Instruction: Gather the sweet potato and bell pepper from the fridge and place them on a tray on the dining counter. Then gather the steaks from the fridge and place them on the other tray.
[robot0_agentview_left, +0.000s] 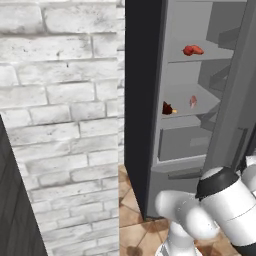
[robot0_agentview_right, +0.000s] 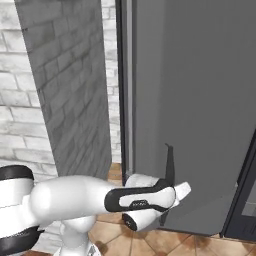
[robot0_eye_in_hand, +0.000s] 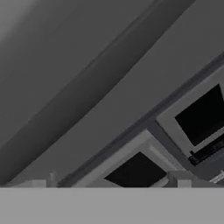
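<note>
From my left base camera, the fridge (robot0_agentview_left: 190, 75) stood open ahead of me, a tall grey cabinet with grey shelves inside and a drawer below them. On an upper shelf lay a red, rounded item (robot0_agentview_left: 193, 50); I could not tell whether it was the bell pepper or meat. On the shelf beneath it sat a small dark red object (robot0_agentview_left: 168, 108) near the left wall, with a pale pink piece (robot0_agentview_left: 193, 101) a little to its right, apart from it. A white brick wall (robot0_agentview_left: 60, 125) filled the left side, and brown floor tiles (robot0_agentview_left: 135, 225) showed at the fridge's foot.

From my right base camera, the grey fridge door (robot0_agentview_right: 200, 100) stood wide across the picture, with its dark curved handle (robot0_agentview_right: 170, 170) low on it. My arm reached forward to that handle, my wrist just beside it.

My hand camera looked close at grey panels and dark recesses. I could not tell whether my gripper was wide or narrow.
</note>
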